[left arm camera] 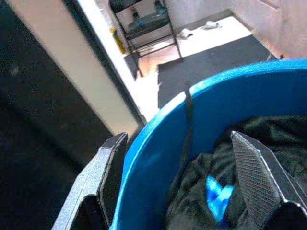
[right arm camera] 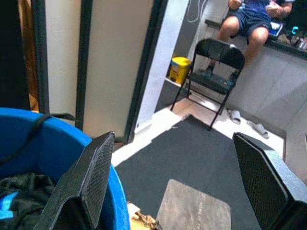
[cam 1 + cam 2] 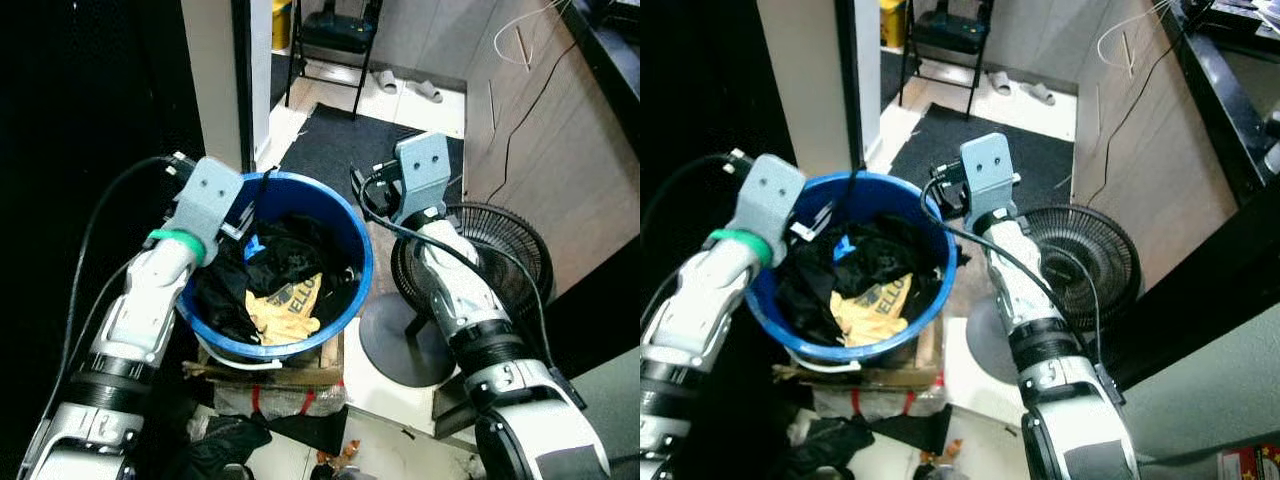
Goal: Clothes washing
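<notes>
Home entryway: slippers (image 3: 408, 86), folding chair (image 2: 215, 67), floor fan (image 3: 470, 262).

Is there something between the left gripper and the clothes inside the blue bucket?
Only the blue bucket's rim: the left gripper straddles it, open, one finger outside, one inside over the black clothes. Nothing else blocks.

Silver arms (image 3: 150, 300), black cables, grey wrist housings

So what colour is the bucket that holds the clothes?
The bucket is bright blue; the left eye view shows it best.
</notes>
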Tool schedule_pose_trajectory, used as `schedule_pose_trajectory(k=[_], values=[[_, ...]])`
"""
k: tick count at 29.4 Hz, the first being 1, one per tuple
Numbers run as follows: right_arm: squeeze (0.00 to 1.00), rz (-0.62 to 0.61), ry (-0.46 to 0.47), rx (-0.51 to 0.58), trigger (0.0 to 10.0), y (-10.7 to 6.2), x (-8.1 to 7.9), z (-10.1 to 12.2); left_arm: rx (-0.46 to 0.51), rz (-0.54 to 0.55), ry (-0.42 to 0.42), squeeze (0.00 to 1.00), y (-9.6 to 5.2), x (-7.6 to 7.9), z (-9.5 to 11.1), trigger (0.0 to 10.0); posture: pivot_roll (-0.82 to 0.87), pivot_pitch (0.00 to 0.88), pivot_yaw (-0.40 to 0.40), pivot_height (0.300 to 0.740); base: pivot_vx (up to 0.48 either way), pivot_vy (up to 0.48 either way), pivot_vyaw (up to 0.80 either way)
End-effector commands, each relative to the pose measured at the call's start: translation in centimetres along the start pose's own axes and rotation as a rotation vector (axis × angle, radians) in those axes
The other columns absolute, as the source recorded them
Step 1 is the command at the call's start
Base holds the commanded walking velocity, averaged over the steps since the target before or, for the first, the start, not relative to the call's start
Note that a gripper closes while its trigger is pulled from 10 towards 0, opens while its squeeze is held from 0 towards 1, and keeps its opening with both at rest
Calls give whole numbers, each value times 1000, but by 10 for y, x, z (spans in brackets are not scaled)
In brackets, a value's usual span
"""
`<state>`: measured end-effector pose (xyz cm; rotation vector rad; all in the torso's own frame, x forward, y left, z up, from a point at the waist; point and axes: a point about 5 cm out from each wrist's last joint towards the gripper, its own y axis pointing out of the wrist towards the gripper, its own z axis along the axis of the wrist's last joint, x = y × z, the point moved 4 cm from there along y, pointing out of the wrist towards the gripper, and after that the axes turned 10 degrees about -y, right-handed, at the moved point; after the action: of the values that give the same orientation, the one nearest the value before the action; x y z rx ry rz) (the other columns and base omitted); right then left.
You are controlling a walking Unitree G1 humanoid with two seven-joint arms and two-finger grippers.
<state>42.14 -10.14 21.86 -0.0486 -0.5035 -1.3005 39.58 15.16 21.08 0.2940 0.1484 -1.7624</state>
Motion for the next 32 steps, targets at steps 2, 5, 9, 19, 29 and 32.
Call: schedule_pose_trajectory(k=[2, 5, 9, 19, 29, 32], values=[[0, -19, 15, -57, 10000, -2, 7, -13, -55, -21, -18, 0, 7, 9, -9, 10000, 56, 97, -32, 740, 0, 0, 0], [0, -35, 51, -80, 10000, 3, 8, -14, -79, -2, -52, 0, 18, 16, -10, 10000, 46, 107, -30, 740, 0, 0, 0], [0, -13, 22, -109, 10000, 8, -2, -17, -86, 9, -75, 0, 24, 23, -10, 10000, 50, 116, -32, 740, 0, 0, 0], [0, 13, -41, -270, 10000, -3, 3, -53, -229, 31, -170, 0, 16, 8, -43, 10000, 76, 134, -38, 740, 0, 0, 0], [0, 103, -62, -457, 10000, -17, 4, -86, -413, 167, -239, 0, -6, -37, -99, 10000, 71, 125, -49, 740, 0, 0, 0], [0, 148, -58, -537, 10000, -30, -1, -104, -409, 162, -240, 0, -4, -33, -98, 10000, 61, 125, -49, 740, 0, 0, 0]])
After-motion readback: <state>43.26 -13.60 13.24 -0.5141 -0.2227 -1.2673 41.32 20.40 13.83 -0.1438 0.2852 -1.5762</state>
